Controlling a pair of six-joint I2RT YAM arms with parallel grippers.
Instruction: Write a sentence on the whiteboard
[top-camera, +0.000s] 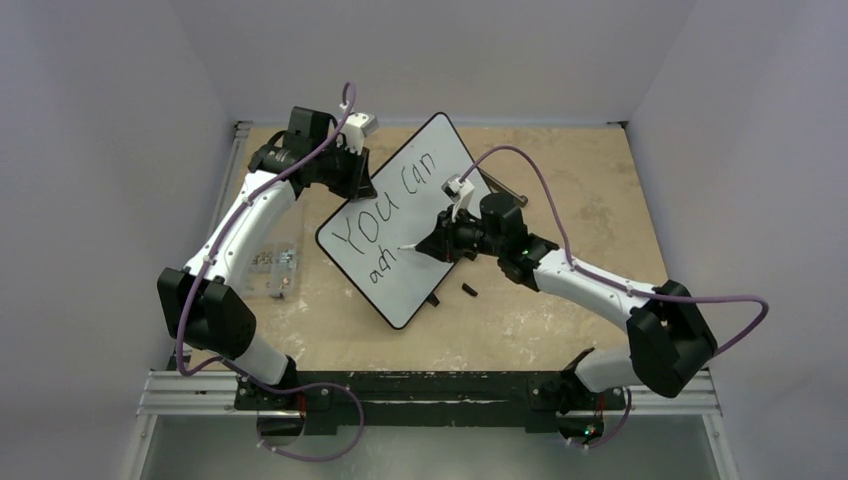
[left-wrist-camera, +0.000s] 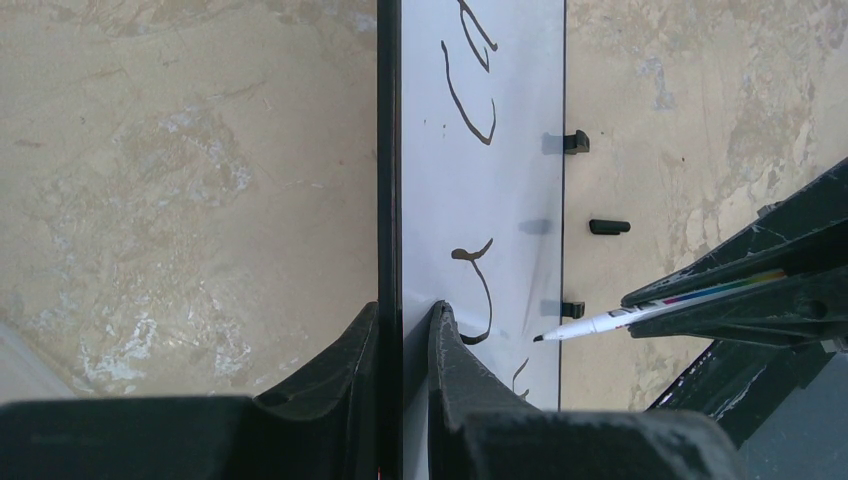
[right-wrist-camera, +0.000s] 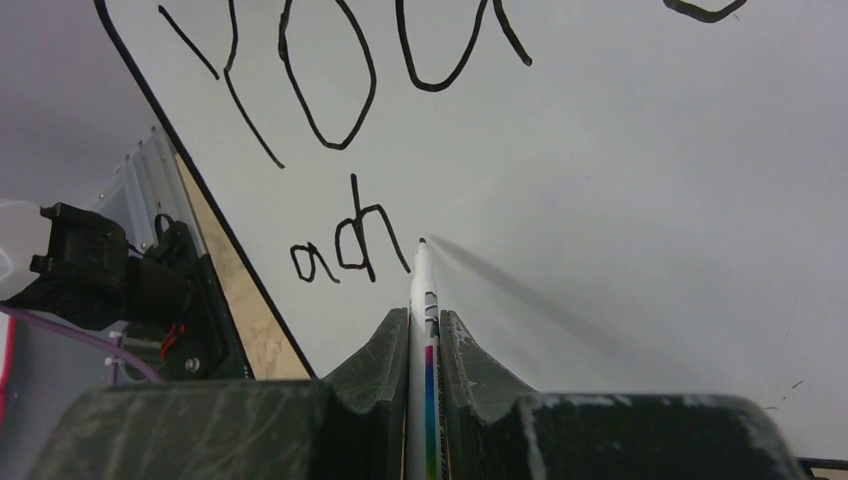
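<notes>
From above, the white whiteboard (top-camera: 402, 295) on the table (top-camera: 570, 190) shows the sentence (top-camera: 385, 205) "You can ach" in black; left wrist, the left pincer (left-wrist-camera: 404, 312) pinches its edge, letters cut off; right wrist, the right pincer (right-wrist-camera: 423, 318) grips a marker (right-wrist-camera: 421, 270).

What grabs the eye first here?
The whiteboard, mid-table and skewed, bears the sentence, so far "You can" above "ach". The right gripper holds a marker, tip just after the "h"; the left gripper clamps the board's far-left edge.
</notes>
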